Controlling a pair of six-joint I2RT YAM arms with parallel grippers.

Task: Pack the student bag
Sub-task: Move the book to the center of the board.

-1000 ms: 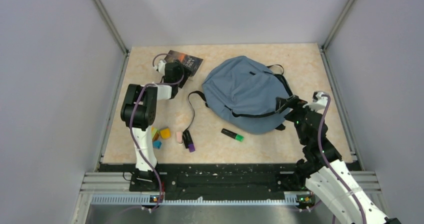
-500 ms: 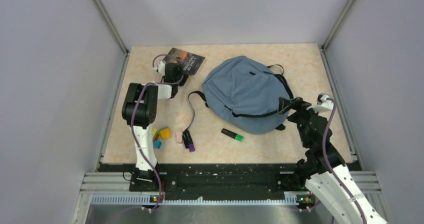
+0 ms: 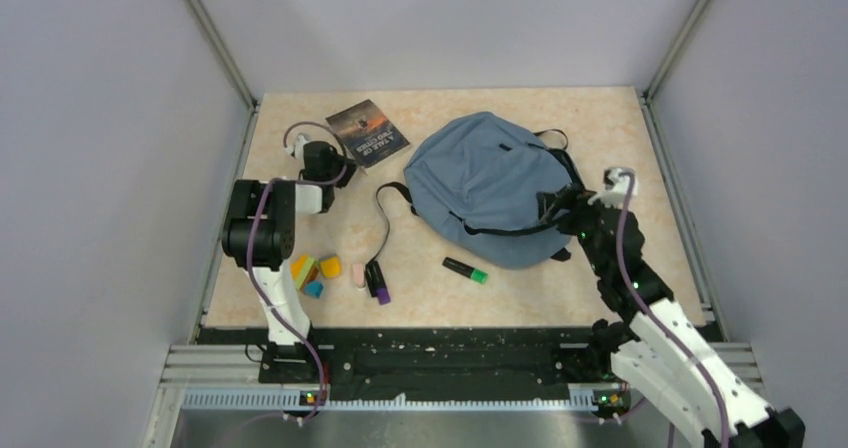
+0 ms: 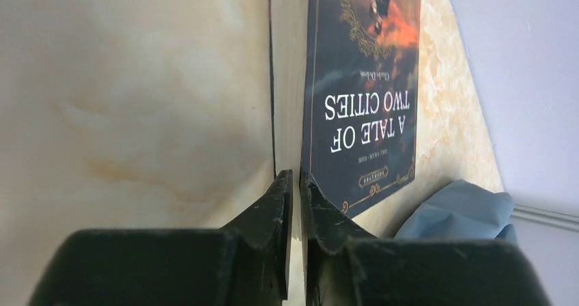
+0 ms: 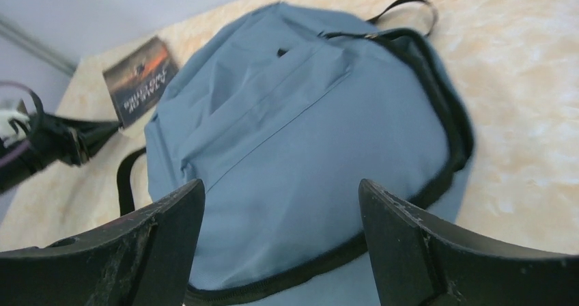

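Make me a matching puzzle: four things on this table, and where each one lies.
1 slate-blue fabric backpack
2 dark paperback book
3 black highlighter with green cap
4 small coloured blocks

a far side, on the left
b near side, far left
c middle, toward the right
d just on the near side of the backpack

Pairs: 1-c, 2-a, 3-d, 4-b

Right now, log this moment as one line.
left claw: closed on corner of A Tale of Two Cities paperback | right claw: open over slate-blue backpack | green highlighter: loose beside backpack
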